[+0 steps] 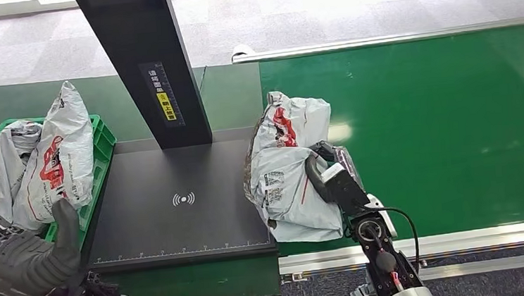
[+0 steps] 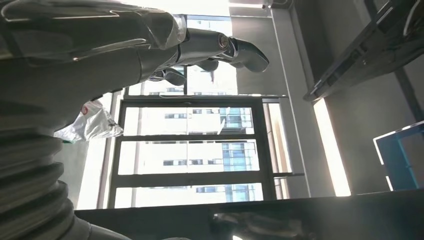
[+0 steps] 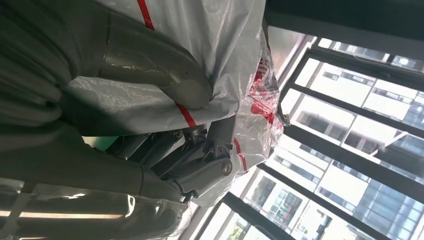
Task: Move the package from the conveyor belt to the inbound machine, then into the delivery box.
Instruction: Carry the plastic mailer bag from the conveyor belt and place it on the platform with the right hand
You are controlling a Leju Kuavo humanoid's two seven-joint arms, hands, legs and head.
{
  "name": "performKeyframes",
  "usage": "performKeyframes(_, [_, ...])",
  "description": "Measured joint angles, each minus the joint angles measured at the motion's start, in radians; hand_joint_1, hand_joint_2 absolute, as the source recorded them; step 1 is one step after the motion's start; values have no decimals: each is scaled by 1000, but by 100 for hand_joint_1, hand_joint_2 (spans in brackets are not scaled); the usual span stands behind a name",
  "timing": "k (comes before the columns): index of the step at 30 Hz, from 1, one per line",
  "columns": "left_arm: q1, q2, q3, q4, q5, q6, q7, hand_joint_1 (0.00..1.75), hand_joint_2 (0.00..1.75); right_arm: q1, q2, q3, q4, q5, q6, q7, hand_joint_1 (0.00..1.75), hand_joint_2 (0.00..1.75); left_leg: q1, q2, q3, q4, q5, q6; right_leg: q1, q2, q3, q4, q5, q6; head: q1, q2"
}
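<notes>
We see grey carpet beyond the green conveyor belt (image 1: pixel 441 120). Left of it, the green delivery box (image 1: pixel 100 143) holds parcels (image 1: pixel 38 162). Our right hand (image 1: pixel 331 178) grasps the package (image 1: pixel 286 178); left hand (image 1: pixel 20 255) fingers released.

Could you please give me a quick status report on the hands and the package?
Right hand grips package at conveyor belt edge. Left hand open beside green crate. Scanner platform bare.

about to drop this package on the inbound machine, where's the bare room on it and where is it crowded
The black scan plate is bare from its post to the front ruler edge. The package in the right hand overhangs its right edge. The green delivery box on the left is crowded with bags, the left hand beside it.
</notes>
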Motion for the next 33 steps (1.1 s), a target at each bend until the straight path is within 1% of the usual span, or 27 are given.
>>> performKeyframes(3, [-1,0,0,-5,1,0,0,0,175,-11,0,16,33,0,43,7,175,175,0,0,0,0,0,0,0,0,0,0,0,0,0,0])
performKeyframes(9, [-1,0,0,-11,3,0,0,0,175,-26,0,34,69,0,72,8,175,175,0,0,0,0,0,0,0,0,0,0,0,0,0,0])
performKeyframes(12, [-1,1,-5,-9,15,0,0,0,175,-45,0,54,97,9,151,-3,175,175,0,0,0,0,0,0,0,0,0,0,0,0,0,0])
performKeyframes(15, [-1,4,-16,5,27,0,0,0,175,-66,1,96,134,70,243,-19,175,175,0,0,0,0,0,0,0,0,0,0,0,0,0,0])
performKeyframes(19, [-7,10,-33,29,27,0,0,0,175,-92,14,179,181,154,301,-15,175,175,0,0,0,0,0,0,0,0,0,0,0,0,0,0])
performKeyframes(25, [-13,16,-42,53,18,0,0,0,175,-131,32,248,240,171,317,-15,175,175,0,1,0,0,0,0,0,0,0,0,0,0,0,0])
performKeyframes(33, [-15,22,-50,79,12,0,0,0,175,-173,52,298,303,189,309,-55,175,175,0,1,0,0,0,0,0,0,0,0,0,0,0,0])
